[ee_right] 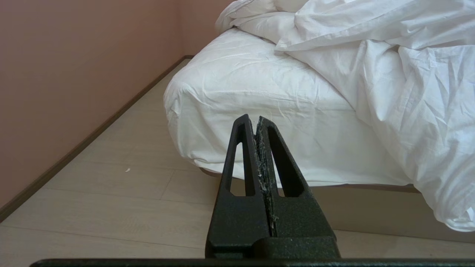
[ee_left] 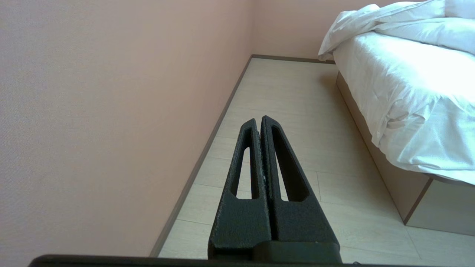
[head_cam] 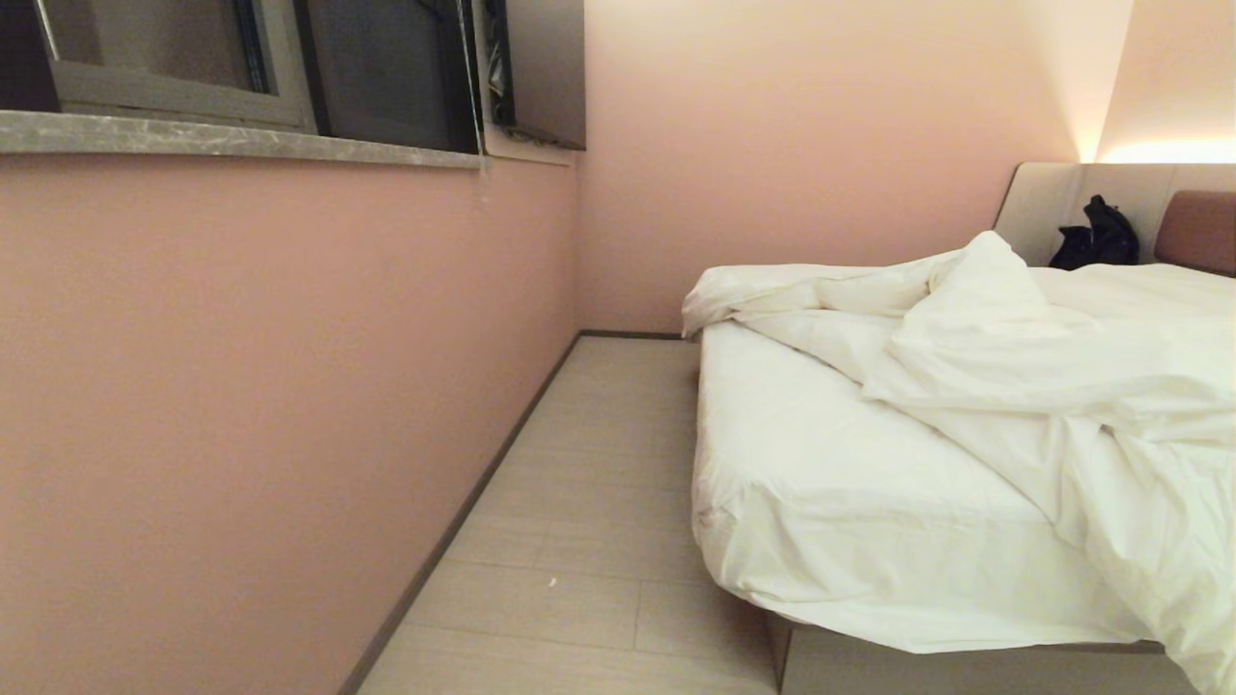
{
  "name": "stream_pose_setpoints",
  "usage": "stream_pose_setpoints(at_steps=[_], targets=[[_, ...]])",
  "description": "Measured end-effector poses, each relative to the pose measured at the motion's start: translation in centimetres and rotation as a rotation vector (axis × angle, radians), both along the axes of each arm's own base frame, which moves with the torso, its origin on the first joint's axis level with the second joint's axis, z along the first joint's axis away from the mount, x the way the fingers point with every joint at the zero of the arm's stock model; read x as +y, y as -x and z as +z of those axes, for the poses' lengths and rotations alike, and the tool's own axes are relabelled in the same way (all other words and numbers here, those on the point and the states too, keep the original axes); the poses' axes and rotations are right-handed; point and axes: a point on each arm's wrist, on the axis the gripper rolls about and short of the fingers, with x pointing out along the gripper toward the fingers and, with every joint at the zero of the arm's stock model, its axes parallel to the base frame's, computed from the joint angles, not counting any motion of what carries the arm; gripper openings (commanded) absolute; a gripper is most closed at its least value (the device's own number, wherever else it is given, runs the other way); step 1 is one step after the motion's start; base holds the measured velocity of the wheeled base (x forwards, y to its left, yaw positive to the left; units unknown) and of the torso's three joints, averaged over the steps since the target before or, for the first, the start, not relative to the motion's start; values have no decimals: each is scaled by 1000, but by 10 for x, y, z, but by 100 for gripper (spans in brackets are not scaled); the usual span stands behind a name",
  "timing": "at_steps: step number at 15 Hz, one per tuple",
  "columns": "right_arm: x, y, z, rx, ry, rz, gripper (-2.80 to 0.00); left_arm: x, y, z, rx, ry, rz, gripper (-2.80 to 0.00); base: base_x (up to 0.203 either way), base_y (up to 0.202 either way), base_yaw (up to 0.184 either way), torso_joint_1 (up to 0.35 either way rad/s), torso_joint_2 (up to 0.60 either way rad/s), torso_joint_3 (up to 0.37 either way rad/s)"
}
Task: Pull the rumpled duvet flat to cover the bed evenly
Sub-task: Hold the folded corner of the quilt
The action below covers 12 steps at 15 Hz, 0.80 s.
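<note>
A thick, puffy white duvet (head_cam: 1043, 357) lies rumpled and bunched on the wide low bed (head_cam: 830, 483) with its white-sheeted mattress, heaped across the far and right part and spilling over the near right edge toward the floor. The near left corner of the mattress is bare sheet. A pale wood-look plank floor (head_cam: 579, 502) runs between the bed's left side and a pink wall (head_cam: 270, 405), which carries a grey stone window sill (head_cam: 232, 140). At the far right, a dark bag-like object (head_cam: 1096, 236) rests against the light grey headboard panel (head_cam: 1048, 198), beside a brown padded section (head_cam: 1197, 232).

Neither arm shows in the head view. The left gripper (ee_left: 258, 119), its black fingers pressed together, hangs over the floor strip near the wall. The right gripper (ee_right: 252, 118), fingers likewise together, points at the near left corner of the mattress, clear of the bedding.
</note>
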Motion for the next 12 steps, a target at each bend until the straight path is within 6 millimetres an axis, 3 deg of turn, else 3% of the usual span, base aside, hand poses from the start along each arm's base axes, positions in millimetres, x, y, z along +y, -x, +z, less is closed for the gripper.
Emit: stream_pose_setpoints(at_steps=[12], targets=[[0, 0, 0, 0, 0, 0, -280, 0, 0, 0, 0, 0, 0, -280, 0, 0, 0, 0, 0, 0]])
